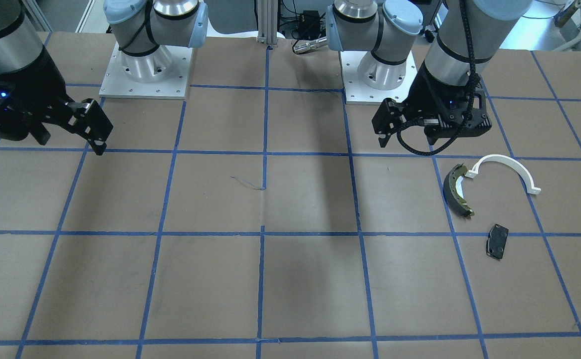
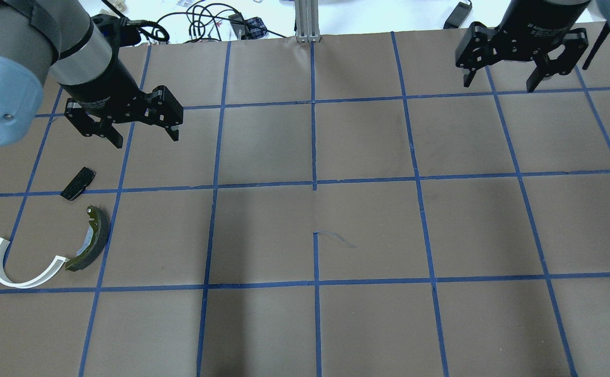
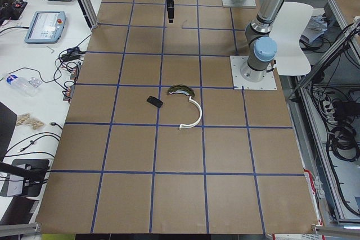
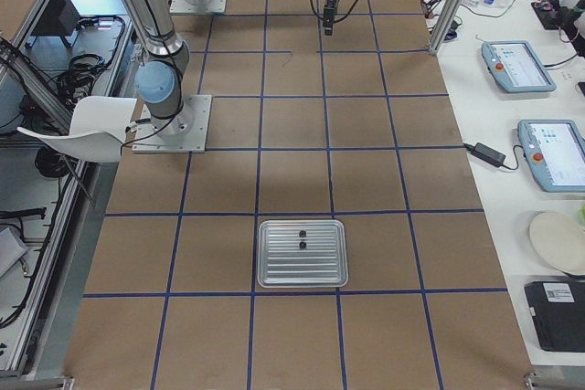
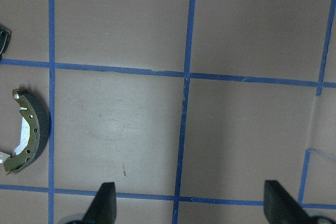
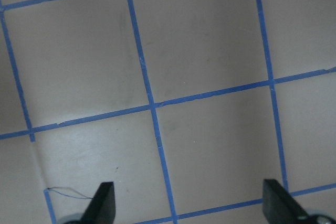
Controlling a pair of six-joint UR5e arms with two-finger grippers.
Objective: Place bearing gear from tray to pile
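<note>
With left gripper and right gripper wide and empty, we are apparently preparing to reach the bearing gear on the tray.

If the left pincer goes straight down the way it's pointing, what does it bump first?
The left pincer would probably hit only bare table; the brake shoe lies off to one side.

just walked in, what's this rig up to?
Nothing is being held right now. The left gripper and the right gripper both hang open and empty above the table. The pile lies on the robot's left: brake shoe, white bracket, brake pad. The tray sits toward the robot's right end of the table with two small dark parts on it, untouched. They are too small to identify.
</note>
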